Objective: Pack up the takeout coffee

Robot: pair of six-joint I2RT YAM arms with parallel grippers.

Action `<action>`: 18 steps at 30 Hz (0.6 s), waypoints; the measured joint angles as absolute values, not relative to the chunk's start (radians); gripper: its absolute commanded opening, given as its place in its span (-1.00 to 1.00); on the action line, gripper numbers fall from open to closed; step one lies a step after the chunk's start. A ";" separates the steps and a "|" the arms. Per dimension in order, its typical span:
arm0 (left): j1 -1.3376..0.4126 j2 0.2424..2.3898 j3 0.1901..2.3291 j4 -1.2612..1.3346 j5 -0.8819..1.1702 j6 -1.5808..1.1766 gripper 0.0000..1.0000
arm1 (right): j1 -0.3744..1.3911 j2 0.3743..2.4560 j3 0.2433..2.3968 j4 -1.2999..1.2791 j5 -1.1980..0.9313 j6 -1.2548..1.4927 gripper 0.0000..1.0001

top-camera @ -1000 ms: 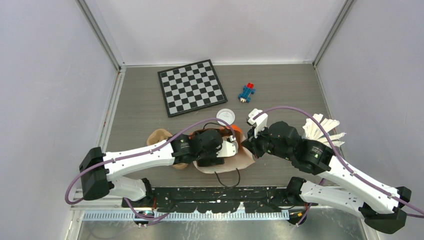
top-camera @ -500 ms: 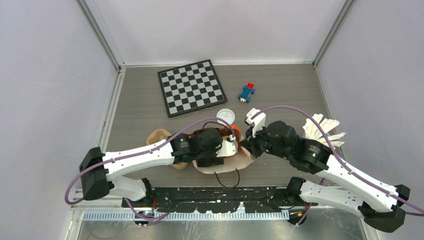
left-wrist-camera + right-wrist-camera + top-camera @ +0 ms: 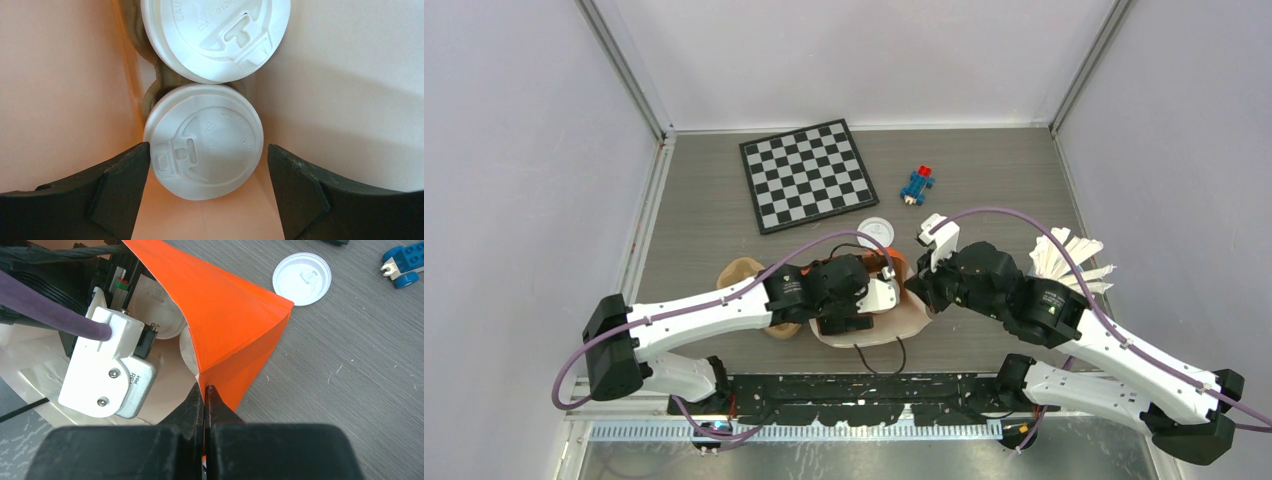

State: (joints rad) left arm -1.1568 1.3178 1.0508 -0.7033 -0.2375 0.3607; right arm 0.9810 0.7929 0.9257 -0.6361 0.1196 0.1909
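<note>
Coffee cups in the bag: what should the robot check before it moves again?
1. The left hand is open over the near cup: ok.
2. The near cup and the far cup both have lids on: ok.
3. The cups sit fully down in the tray: cannot tell.
4. The right hand is shut on the edge of the bag: ok.
5. The spare lid on the table is needed: cannot tell.
</note>
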 measured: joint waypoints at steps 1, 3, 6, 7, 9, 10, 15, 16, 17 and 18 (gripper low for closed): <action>-1.157 1.318 1.054 -0.707 -0.234 0.354 0.78 | 0.981 0.793 0.926 -0.636 0.122 0.194 -0.99; -1.157 1.318 1.062 -0.714 -0.232 0.346 0.78 | 0.981 0.795 0.926 -0.636 0.128 0.205 -1.00; -1.157 1.318 1.077 -0.721 -0.225 0.336 0.78 | 0.981 0.806 0.931 -0.636 0.130 0.221 -1.00; -1.157 1.317 1.083 -0.723 -0.223 0.333 0.78 | 0.981 0.812 0.934 -0.636 0.130 0.225 -1.00; -1.157 1.317 1.093 -0.725 -0.219 0.323 0.78 | 0.981 0.823 0.941 -0.635 0.133 0.234 -1.00; -1.157 1.316 1.098 -0.725 -0.216 0.320 0.78 | 0.981 0.828 0.943 -0.634 0.133 0.239 -1.00; -1.157 1.309 1.101 -0.732 -0.208 0.311 0.78 | 0.980 0.834 0.947 -0.633 0.134 0.250 -0.99; -1.157 1.308 1.102 -0.735 -0.207 0.308 0.78 | 0.979 0.834 0.947 -0.633 0.135 0.253 -0.99; -1.157 1.307 1.105 -0.738 -0.206 0.302 0.78 | 0.978 0.834 0.948 -0.634 0.137 0.258 -0.99; -1.157 1.306 1.108 -0.740 -0.204 0.297 0.78 | 0.977 0.834 0.949 -0.634 0.139 0.262 -0.99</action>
State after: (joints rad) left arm -1.1568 1.3060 1.1076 -0.7403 -0.2043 0.2970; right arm 0.9768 0.8341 0.9489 -0.6338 0.1394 0.2623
